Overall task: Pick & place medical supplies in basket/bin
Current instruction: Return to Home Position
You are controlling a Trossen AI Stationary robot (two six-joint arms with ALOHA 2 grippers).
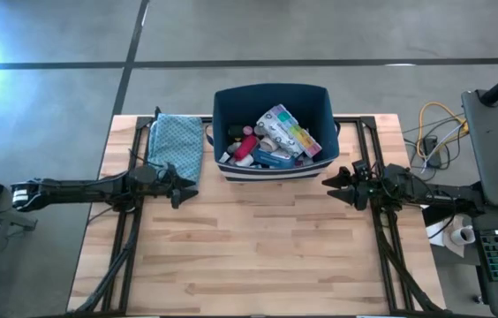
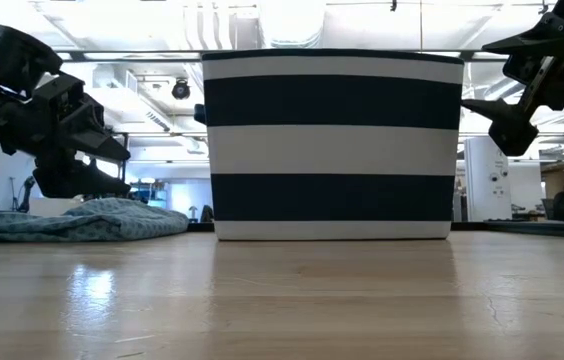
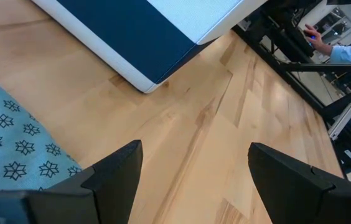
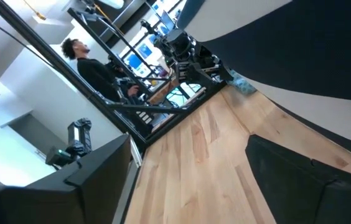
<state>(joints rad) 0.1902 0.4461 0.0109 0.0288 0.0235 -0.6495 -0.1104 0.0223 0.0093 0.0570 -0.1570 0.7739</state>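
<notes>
The navy and white striped fabric bin (image 1: 271, 132) stands at the middle of the table's far side, its base flat on the wood; the low view shows its near wall (image 2: 332, 145). Inside it lie the medical supplies (image 1: 271, 140): the multicoloured pill organiser (image 1: 295, 131), bottles, tubes and packets. My left gripper (image 1: 187, 190) hovers open left of the bin's near corner (image 3: 147, 84), beside the cloth. My right gripper (image 1: 330, 185) hovers open right of the bin, holding nothing.
A blue patterned cloth (image 1: 177, 146) lies on the table left of the bin, also in the low view (image 2: 82, 220) and the left wrist view (image 3: 14, 143). Bare wood spreads over the near half (image 1: 258, 256). A person (image 4: 101, 65) is beyond the table.
</notes>
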